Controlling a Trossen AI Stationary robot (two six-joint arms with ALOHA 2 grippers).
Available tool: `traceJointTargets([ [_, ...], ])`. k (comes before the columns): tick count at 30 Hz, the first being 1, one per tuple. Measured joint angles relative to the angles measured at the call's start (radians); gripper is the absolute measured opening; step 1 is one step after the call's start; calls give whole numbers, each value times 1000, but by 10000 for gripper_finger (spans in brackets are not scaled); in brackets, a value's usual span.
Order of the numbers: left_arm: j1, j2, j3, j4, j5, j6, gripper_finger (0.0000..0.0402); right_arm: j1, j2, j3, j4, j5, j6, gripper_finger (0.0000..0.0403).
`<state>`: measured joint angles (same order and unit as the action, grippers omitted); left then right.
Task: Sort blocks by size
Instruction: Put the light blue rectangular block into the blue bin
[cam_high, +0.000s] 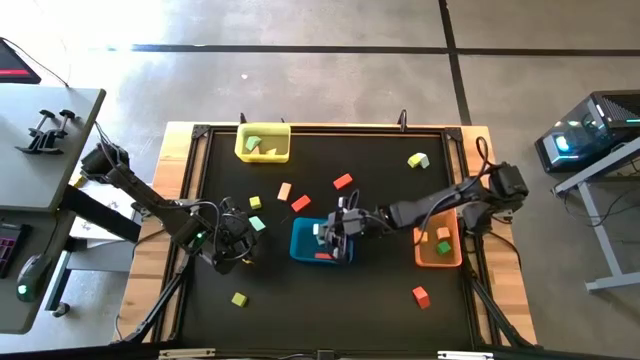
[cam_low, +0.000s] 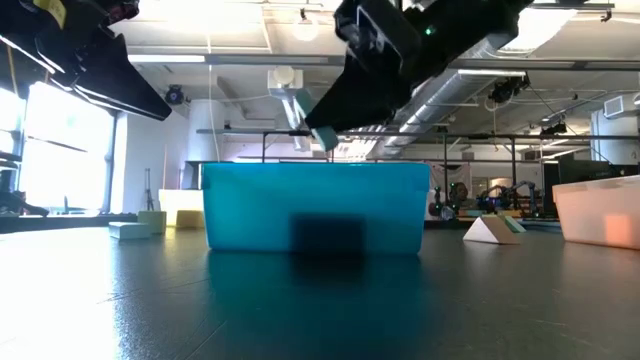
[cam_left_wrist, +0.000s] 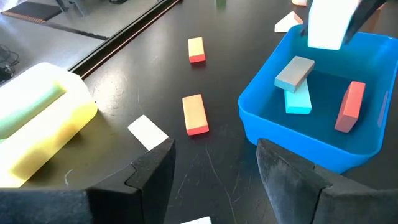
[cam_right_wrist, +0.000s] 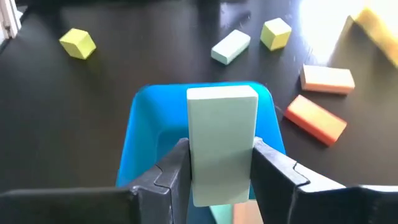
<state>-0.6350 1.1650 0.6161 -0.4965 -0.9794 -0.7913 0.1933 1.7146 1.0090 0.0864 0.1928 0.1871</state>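
Observation:
My right gripper (cam_right_wrist: 221, 150) is shut on a pale green bar (cam_right_wrist: 222, 134) above the blue tray (cam_high: 305, 243); the two also show in the low view (cam_low: 312, 118). The tray holds a grey bar (cam_left_wrist: 295, 73), a light blue bar (cam_left_wrist: 298, 100) and a red bar (cam_left_wrist: 350, 107). My left gripper (cam_left_wrist: 214, 165) is open and empty, left of the tray (cam_high: 238, 243). Loose blocks lie flat on the black mat: an orange bar (cam_left_wrist: 195, 114), a tan and red bar (cam_left_wrist: 196, 50), a yellow cube (cam_right_wrist: 78, 43) and a lime cube (cam_right_wrist: 275, 33). My right gripper pinches the pale green bar by its two long narrow sides (cam_right_wrist: 194, 155) between its two fingers. The bar lies across the fingertips and its two ends stick out past them. The fingers slant down from the table's right. The bar is lifted clear above the blue tray.
A yellow tray (cam_high: 263, 143) with blocks stands at the far edge, and an orange tray (cam_high: 438, 246) with blocks at the right. A lime block (cam_high: 418, 160), a red block (cam_high: 420, 296) and a lime cube (cam_high: 239, 298) lie apart on the mat. A wooden rim (cam_high: 180, 200) borders the table.

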Motion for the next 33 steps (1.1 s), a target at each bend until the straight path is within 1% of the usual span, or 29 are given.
traceJointTargets([
  [4, 0, 0, 0, 1, 0, 0, 213, -10, 7, -11, -3, -11, 28, 138],
  [12, 0, 0, 0, 12, 1, 0, 213, -3, 50, -10, 1, -11, 33, 178],
  [18, 0, 0, 0, 22, 3, 1, 213, -3, 62, -10, 2, -10, 35, 184],
  [23, 0, 0, 0, 24, 4, 1, 213, 6, 40, -10, 2, -1, 45, 184],
  [26, 0, 0, 0, 26, 9, 0, 213, 34, 23, -10, 4, 55, 20, 185],
  [30, 0, 0, 0, 51, 16, -5, 213, 81, 17, -10, 30, 168, -71, 185],
  [31, 0, 0, 0, 59, 18, -11, 213, 91, 18, -13, 51, 196, -92, 185],
  [33, 0, 0, 0, 70, 17, -18, 213, 107, 23, -45, 175, 256, -105, 185],
])
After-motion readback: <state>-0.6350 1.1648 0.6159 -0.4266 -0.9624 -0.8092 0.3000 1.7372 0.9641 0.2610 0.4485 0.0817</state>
